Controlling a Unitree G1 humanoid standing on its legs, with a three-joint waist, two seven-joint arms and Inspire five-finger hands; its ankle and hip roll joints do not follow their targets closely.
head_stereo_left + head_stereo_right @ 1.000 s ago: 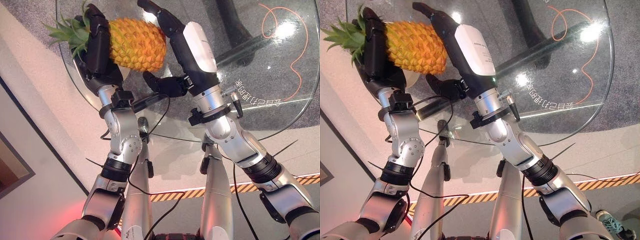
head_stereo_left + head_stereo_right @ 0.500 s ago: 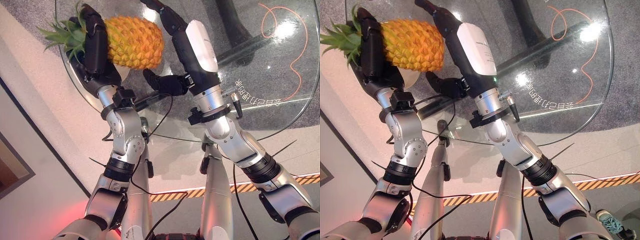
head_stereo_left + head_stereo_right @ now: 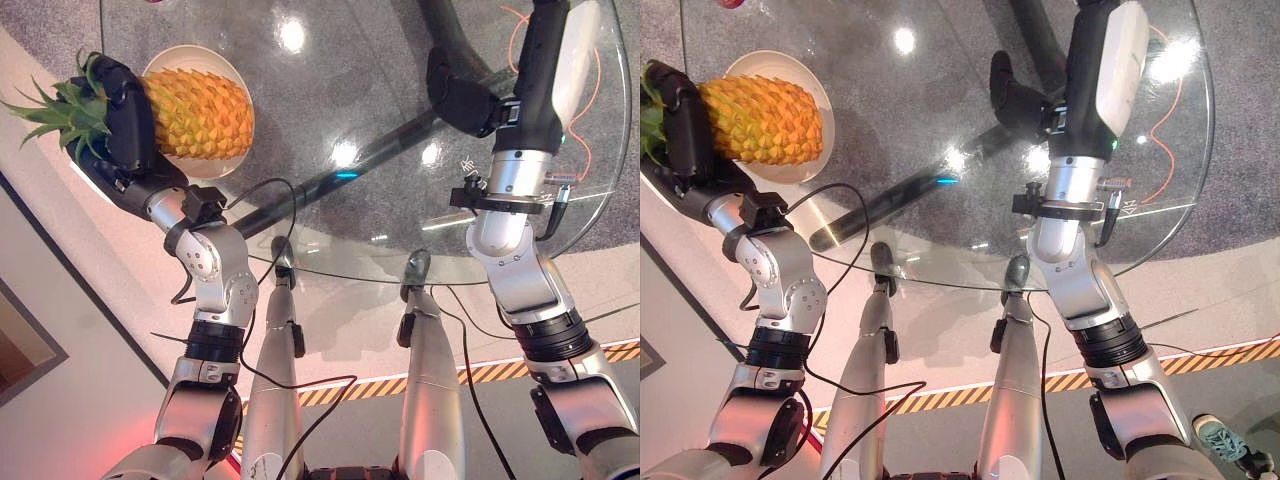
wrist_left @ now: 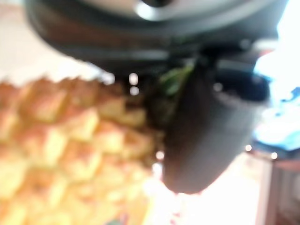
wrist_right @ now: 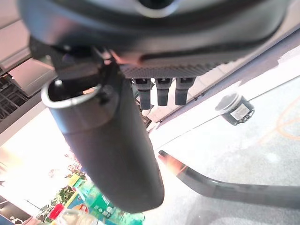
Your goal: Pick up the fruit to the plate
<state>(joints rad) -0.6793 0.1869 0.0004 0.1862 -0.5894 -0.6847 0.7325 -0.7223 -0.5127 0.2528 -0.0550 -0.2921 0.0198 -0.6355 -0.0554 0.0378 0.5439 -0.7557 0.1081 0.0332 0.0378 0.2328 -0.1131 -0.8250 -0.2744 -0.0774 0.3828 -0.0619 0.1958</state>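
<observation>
At the table's (image 3: 400,110) far left, the left hand (image 3: 125,125) curls round the crown end of a golden, scaly pineapple (image 3: 195,112) lying sideways over the white plate (image 3: 235,150) — a careless release could roll it off — while the right hand (image 3: 470,100), fingers straight, hangs well apart.

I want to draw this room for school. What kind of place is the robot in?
Probably a robot test room or showroom, not a home kitchen. There is a round glass table, yellow-and-black warning tape on the floor, and a pineapple held by the left hand over a white plate.
</observation>
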